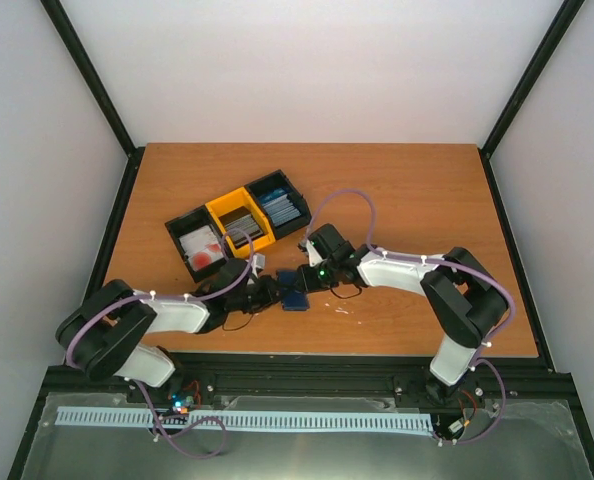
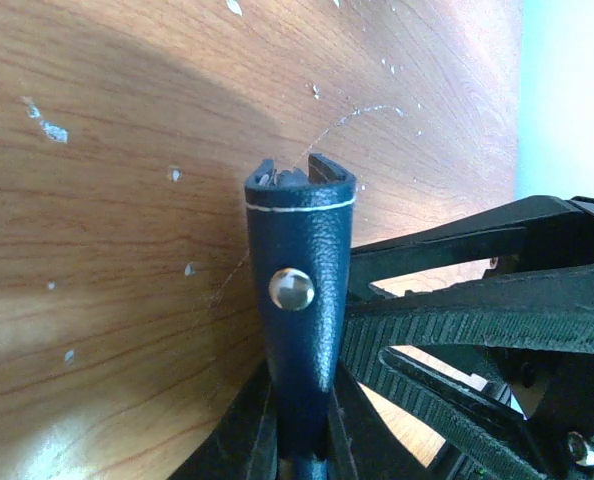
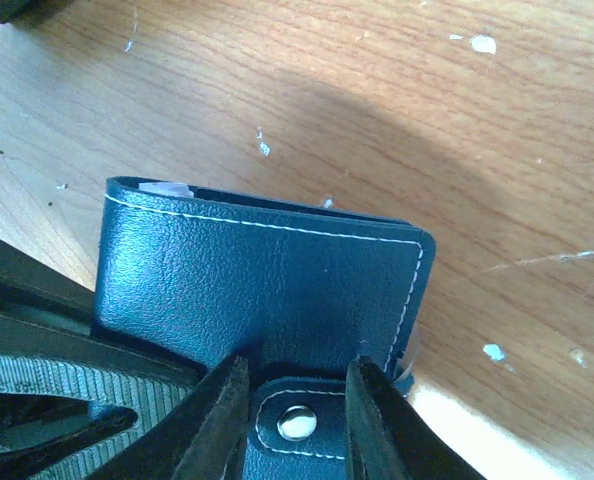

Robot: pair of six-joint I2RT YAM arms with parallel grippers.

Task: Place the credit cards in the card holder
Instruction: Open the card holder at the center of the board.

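Holding the card holder (image 1: 295, 291) with my left gripper, near the front-middle of the worktop (image 1: 427, 200), btwn my two arms. My left fingers (image 2: 249, 440) are clenched on its lower end, holder edge-on w/ the snap stud showing. My right fingers (image 3: 220, 420) are part open either side of its snap tab. Red credit cards (image 1: 209, 254) lie in the leftmost black bin (image 1: 174, 240), apart from the holder.

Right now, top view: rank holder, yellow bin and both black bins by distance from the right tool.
1. holder, beside the right tool, mid-table.
2. right black bin, row's right end.
3. yellow bin, mid-row, only slightly farther.
4. left black bin, row's left end.
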